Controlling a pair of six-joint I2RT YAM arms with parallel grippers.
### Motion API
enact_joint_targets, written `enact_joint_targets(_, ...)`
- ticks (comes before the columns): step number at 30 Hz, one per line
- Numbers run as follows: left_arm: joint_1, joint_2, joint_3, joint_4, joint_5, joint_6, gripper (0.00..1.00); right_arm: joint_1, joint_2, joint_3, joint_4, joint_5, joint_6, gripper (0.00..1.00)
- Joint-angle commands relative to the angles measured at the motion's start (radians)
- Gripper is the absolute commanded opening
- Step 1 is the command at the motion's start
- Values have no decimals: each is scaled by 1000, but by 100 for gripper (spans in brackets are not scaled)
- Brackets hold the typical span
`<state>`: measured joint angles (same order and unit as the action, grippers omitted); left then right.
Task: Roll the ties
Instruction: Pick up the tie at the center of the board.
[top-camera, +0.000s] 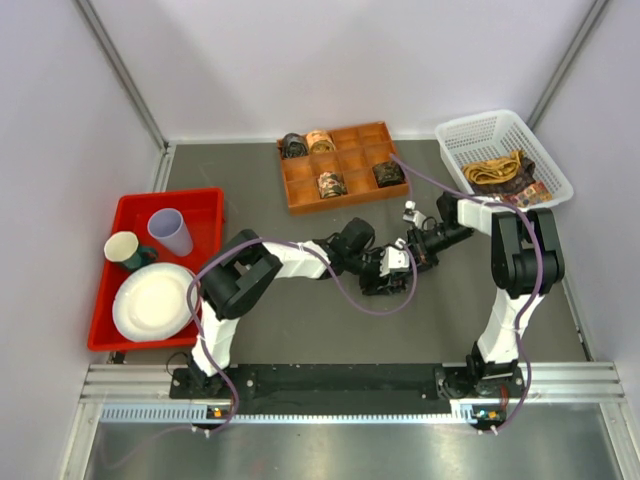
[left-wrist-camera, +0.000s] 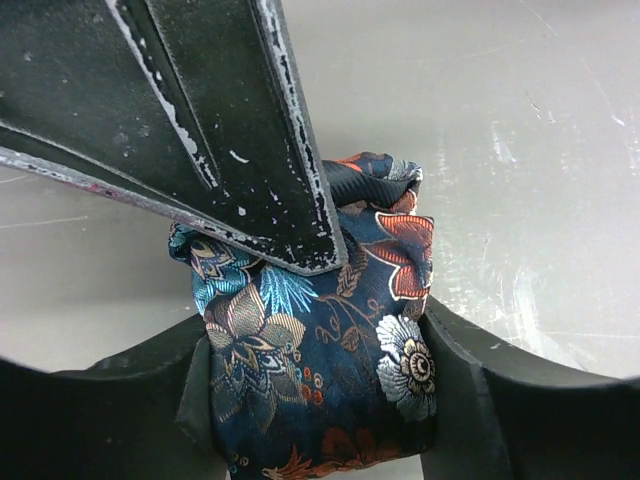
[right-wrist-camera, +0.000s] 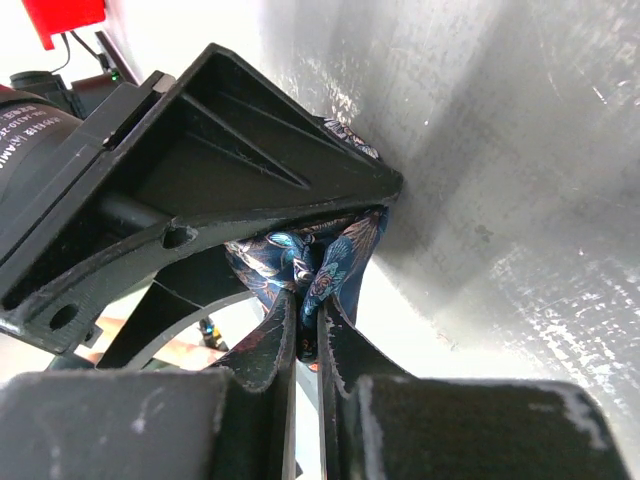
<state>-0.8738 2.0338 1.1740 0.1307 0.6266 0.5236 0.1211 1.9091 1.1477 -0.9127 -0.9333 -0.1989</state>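
A dark blue floral tie (left-wrist-camera: 320, 370), rolled into a small coil, sits at the middle of the table where both grippers meet. My left gripper (left-wrist-camera: 320, 410) has its two black pads (left-wrist-camera: 470, 400) pressed against the coil's two sides. My right gripper (right-wrist-camera: 308, 300) comes in from the other side, its thin fingers shut on the fabric at the coil's centre (right-wrist-camera: 345, 255). In the left wrist view those right fingers (left-wrist-camera: 200, 130) cover the top of the coil. From the top camera the two grippers (top-camera: 395, 262) hide the coil.
An orange compartment tray (top-camera: 350, 200) at the back holds several rolled ties (top-camera: 331, 184). A white basket (top-camera: 455, 130) at the back right holds unrolled ties (top-camera: 500, 172). A red tray (top-camera: 205, 210) on the left carries cups and a plate (top-camera: 152, 302).
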Motion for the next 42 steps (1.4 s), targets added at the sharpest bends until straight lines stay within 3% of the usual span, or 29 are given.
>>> enact_joint_targets(1, -11, 13, -34, -86, -51, 50, 55, 5, 1, 55, 21, -22, 36, 0)
enact_joint_targets(3, -20, 6, -45, -89, -68, 59, 47, 5, -1, 58, 25, -9, 52, 0)
enact_joint_targets(5, -25, 6, -50, -91, -82, 62, 49, 5, 1, 61, 21, -7, 52, 0)
enact_joint_targets(8, -25, -4, -56, -86, -113, 47, 99, 6, -8, 61, 12, 5, 50, 0)
enact_joint_targets(19, 62, -302, -129, -258, -283, -43, 99, 3, -108, 118, -90, 171, 0, 0)
enact_joint_targets(26, 209, -558, -125, -494, -255, -70, 99, 3, -177, 266, -144, 220, -27, 0)
enact_joint_targets(32, 292, -638, -135, -568, -304, -163, 99, 17, -107, 562, -85, 272, 27, 0)
enact_joint_targets(42, 343, -699, -270, -444, -312, -278, 99, 156, 210, 1131, -74, 560, 32, 0)
